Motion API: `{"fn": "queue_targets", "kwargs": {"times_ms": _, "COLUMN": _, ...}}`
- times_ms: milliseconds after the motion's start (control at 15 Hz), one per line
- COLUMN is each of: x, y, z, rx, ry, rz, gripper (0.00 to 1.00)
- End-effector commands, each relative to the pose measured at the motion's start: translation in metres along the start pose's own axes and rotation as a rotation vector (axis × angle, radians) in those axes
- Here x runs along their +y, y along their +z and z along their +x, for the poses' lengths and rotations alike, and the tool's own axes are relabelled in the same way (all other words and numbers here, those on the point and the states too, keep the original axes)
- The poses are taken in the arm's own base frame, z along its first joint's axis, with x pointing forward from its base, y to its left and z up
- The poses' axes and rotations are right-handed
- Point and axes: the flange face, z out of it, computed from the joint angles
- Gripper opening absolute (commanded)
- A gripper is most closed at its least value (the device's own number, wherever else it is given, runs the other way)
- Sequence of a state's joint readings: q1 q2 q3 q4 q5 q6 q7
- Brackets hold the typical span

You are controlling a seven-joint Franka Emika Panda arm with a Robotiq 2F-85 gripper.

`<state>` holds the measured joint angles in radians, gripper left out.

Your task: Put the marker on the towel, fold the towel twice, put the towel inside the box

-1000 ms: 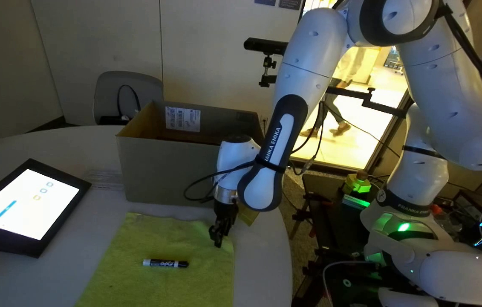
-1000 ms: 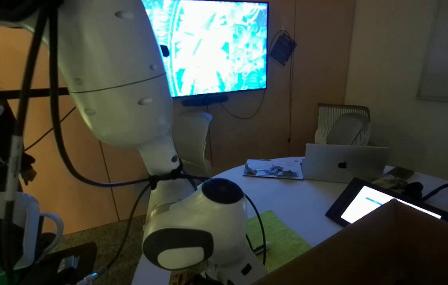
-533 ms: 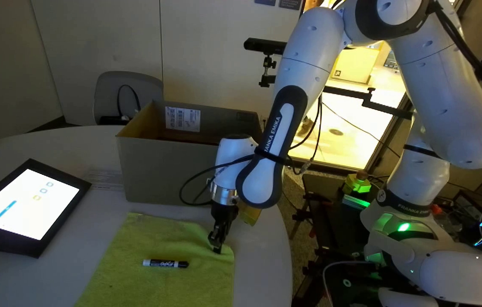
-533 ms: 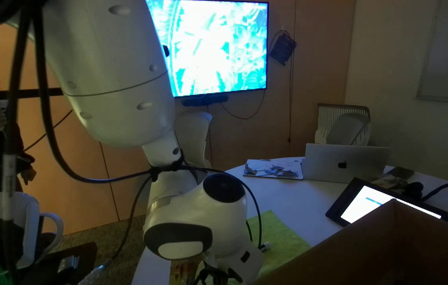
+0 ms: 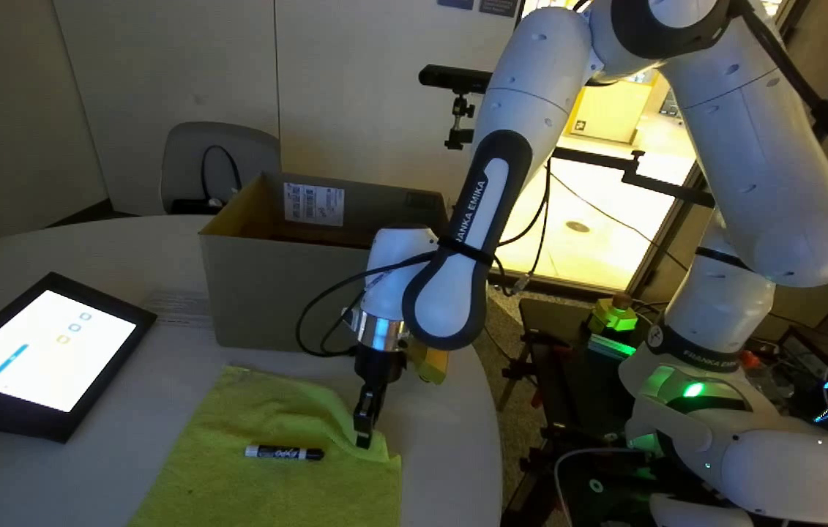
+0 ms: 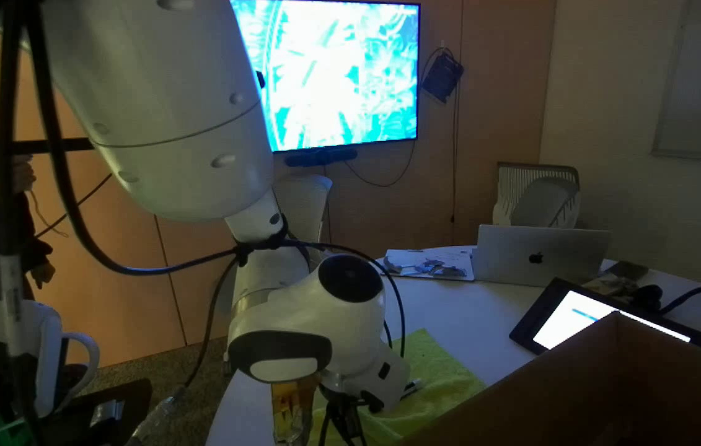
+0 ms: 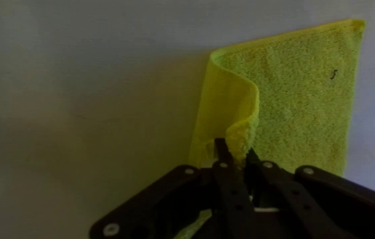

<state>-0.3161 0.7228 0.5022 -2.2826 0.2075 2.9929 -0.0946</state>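
The claw point(image 7: 237, 150) is pinching a raised part of the towel point(image 7: 303, 99); on both sides of the towel, the surface point(image 7: 91, 93) is showing.

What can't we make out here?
Floor of the box: an exterior view, hidden by its near wall.
Near edge of the towel: an exterior view, cut off at the bottom.
Amount of towel in the gripper: wrist view, covered by the gripper itself.
Part of the marker: an exterior view, behind the arm.
Dark mark on the towel: wrist view, too small to identify.
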Motion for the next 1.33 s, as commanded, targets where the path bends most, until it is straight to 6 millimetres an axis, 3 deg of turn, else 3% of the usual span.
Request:
{"fn": "queue_targets", "kwargs": {"times_ms": 0, "x": -0.028, "y": 0.003, "z": 0.005, "rx": -0.009, "ry": -0.095, "rz": 0.042, "gripper": 0.09}}
{"fn": "queue_targets", "kwargs": {"times_ms": 467, "x": -0.111, "y": 0.057, "z": -0.014, "rx": -0.136, "ry": -0.233, "rz": 0.080, "gripper": 0.09}}
{"fn": "queue_targets", "kwargs": {"times_ms": 667, "x": -0.149, "y": 0.068, "z": -0.024, "rx": -0.161, "ry": -0.311, "rz": 0.083, "gripper": 0.08}}
{"fn": "queue_targets", "kwargs": {"times_ms": 933, "x": -0.174, "y": 0.085, "z": -0.036, "rx": -0.213, "ry": -0.383, "rz": 0.062, "gripper": 0.09}}
{"fn": "queue_targets", "kwargs": {"times_ms": 1067, "x": -0.180, "y": 0.083, "z": -0.036, "rx": -0.221, "ry": -0.404, "rz": 0.055, "gripper": 0.10}}
{"fn": "queue_targets", "kwargs": {"times_ms": 1200, "x": -0.180, "y": 0.076, "z": -0.030, "rx": -0.204, "ry": -0.413, "rz": 0.047, "gripper": 0.36}}
{"fn": "queue_targets", "kwargs": {"times_ms": 1267, "x": -0.179, "y": 0.071, "z": -0.025, "rx": -0.189, "ry": -0.412, "rz": 0.045, "gripper": 0.39}}
